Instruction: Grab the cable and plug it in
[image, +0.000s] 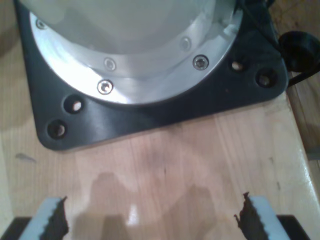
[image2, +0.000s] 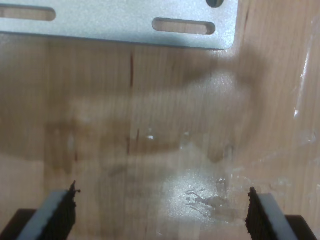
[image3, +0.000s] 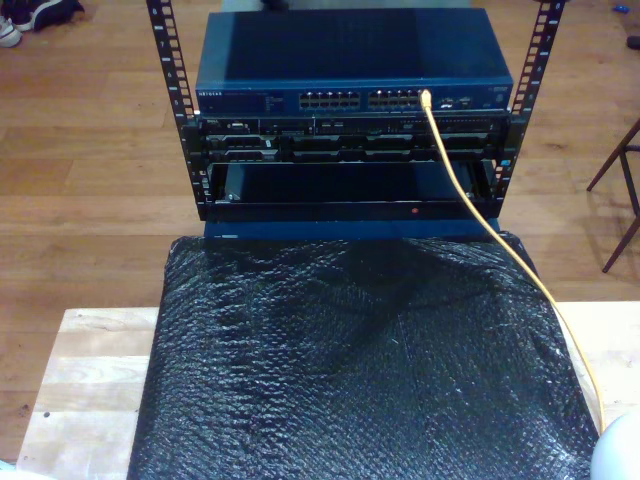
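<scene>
The cable (image3: 470, 205) is thin and yellow-orange. In the exterior view its upper end sits at a port in the blue network switch (image3: 350, 60), and it trails down over the black cover to that view's lower right. My first gripper (image: 152, 212) is open over bare wood, with nothing between its ridged fingers (image: 55, 220). It faces a black base plate (image: 150, 107) that carries a silver flange. My second gripper (image2: 161, 202) is also open and empty above scuffed wood, near a slotted silver bracket (image2: 115, 30).
The switch sits on top of a black rack (image3: 350, 170) with perforated uprights. Black bubble wrap (image3: 360, 370) covers most of the wooden table (image3: 90, 380). A pale rounded arm part (image3: 622, 448) shows at the exterior view's lower right. A black knob (image: 300, 50) sits beside the base plate.
</scene>
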